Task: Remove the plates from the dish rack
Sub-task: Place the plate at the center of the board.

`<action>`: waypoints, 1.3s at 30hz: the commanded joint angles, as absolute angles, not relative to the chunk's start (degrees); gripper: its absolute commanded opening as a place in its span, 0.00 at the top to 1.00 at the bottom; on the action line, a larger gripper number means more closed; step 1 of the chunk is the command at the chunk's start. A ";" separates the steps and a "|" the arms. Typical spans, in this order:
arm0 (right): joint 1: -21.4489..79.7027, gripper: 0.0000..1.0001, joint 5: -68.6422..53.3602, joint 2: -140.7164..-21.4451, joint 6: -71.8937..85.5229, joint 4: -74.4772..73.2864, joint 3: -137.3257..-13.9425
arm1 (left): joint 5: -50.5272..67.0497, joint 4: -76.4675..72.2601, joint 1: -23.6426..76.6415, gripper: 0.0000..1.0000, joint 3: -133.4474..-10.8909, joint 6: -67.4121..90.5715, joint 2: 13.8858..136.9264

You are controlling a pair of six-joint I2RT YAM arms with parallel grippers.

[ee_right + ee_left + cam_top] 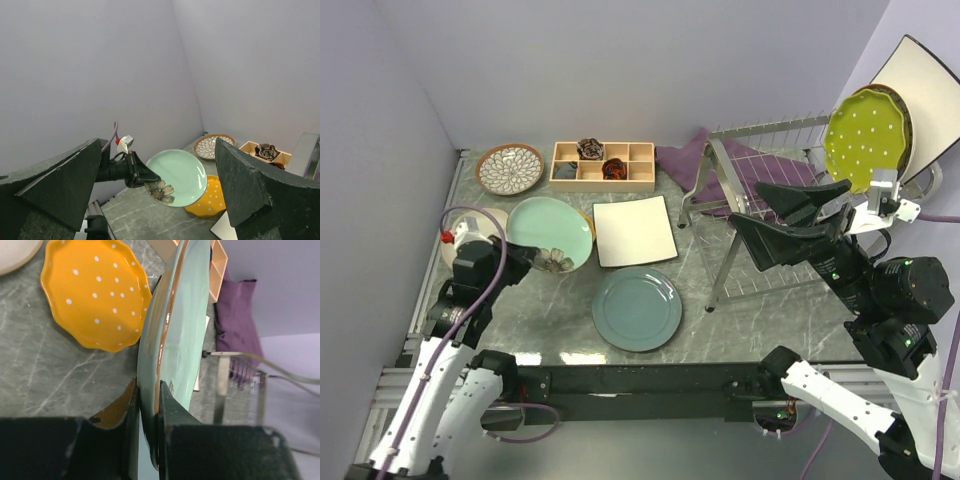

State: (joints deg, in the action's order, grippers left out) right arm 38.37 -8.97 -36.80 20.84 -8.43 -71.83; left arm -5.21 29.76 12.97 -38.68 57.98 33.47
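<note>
Left end effector (148, 412) pinched narrow on the rim of the pale green floral plate (550, 232), well to the left of the dish rack (772, 126). The plate is tilted and sits over the orange scalloped plate (95, 295), which lies flat on the tabletop (545, 325); can't tell if the two touch. Right end effector (748, 205) is spread wide, nothing in it, hanging over the near left part of the dish rack. Yellow-green plate (865, 140) leans upright at the dish rack's far right end, with a white square plate (935, 90) right behind it. Out of the dish rack and flat on the tabletop: second white square plate (635, 231) just left of it, teal plate (637, 309) left of its near corner, brown-rimmed petal plate (510, 168) far left. Wooden compartment tray (603, 165) left of the dish rack at the back; purple cloth (685, 160) at the dish rack's far left corner.
</note>
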 commanded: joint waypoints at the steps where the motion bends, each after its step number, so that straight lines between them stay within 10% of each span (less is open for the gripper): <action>1: 38.32 0.00 -9.14 -35.95 19.69 -7.56 -72.33 | 12.20 20.03 1.88 0.99 -35.25 64.93 31.21; 12: 38.32 0.00 -8.17 -36.30 18.90 -8.00 -72.42 | -3.51 39.10 -2.11 0.99 -32.08 76.02 20.66; 39: 38.32 0.00 -7.12 -37.27 16.96 -8.97 -72.60 | -0.44 55.72 -2.11 0.97 -23.29 88.85 17.75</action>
State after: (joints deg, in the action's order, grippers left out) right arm 38.37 -7.51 -36.25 18.20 -9.41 -71.83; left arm -3.88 57.69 -1.96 -23.70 88.62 17.85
